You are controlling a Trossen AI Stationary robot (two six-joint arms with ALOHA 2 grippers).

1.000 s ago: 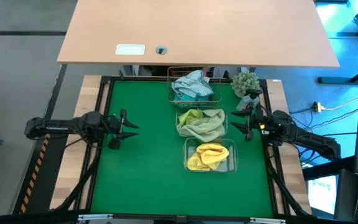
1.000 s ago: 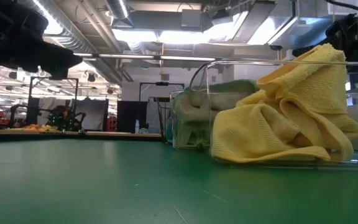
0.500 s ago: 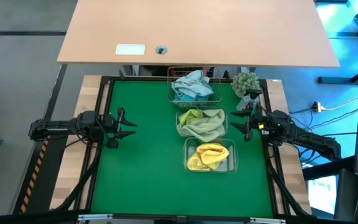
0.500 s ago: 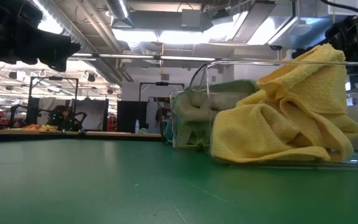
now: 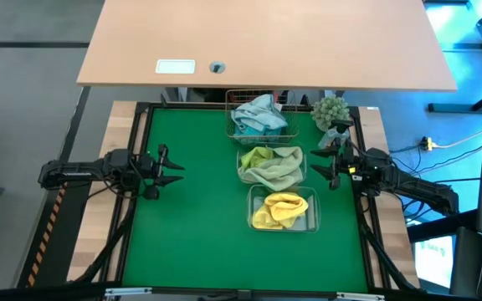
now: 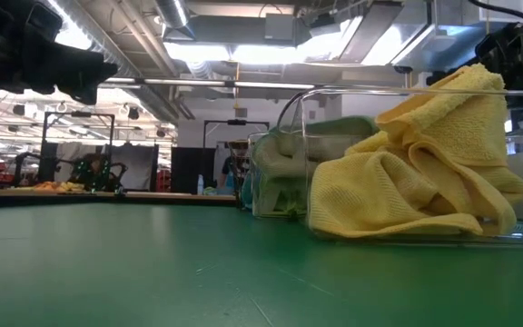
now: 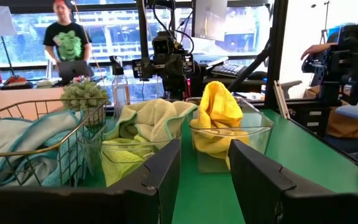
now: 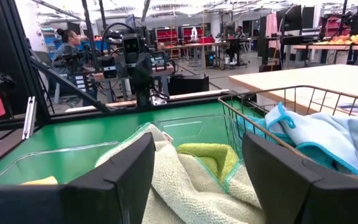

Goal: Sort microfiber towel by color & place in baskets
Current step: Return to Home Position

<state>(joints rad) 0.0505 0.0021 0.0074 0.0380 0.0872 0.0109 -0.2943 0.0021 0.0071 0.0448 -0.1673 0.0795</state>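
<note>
Green surface (image 5: pixel 191 226) carries a row of baskets: wire basket (image 5: pixel 292 125) holding blue towels (image 5: pixel 258 115), middle tub (image 5: pixel 242 164) light green towels (image 5: pixel 274 167), near tub (image 5: pixel 312 221) a yellow towel (image 5: pixel 281 209). Left tool (image 5: pixel 171 171) at the left edge and right tool (image 5: pixel 323 165) beside the middle tub hover spread, empty.

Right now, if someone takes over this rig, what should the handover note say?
Left gripper open, empty, above the mat's left side.
Right gripper open, empty, beside the middle clear tub.
Blue towels in the wire basket, green towels in the middle clear tub, yellow towel in the end clear tub.
Done: no towel loose on the mat.
Left: likely only parking the arms.
</note>
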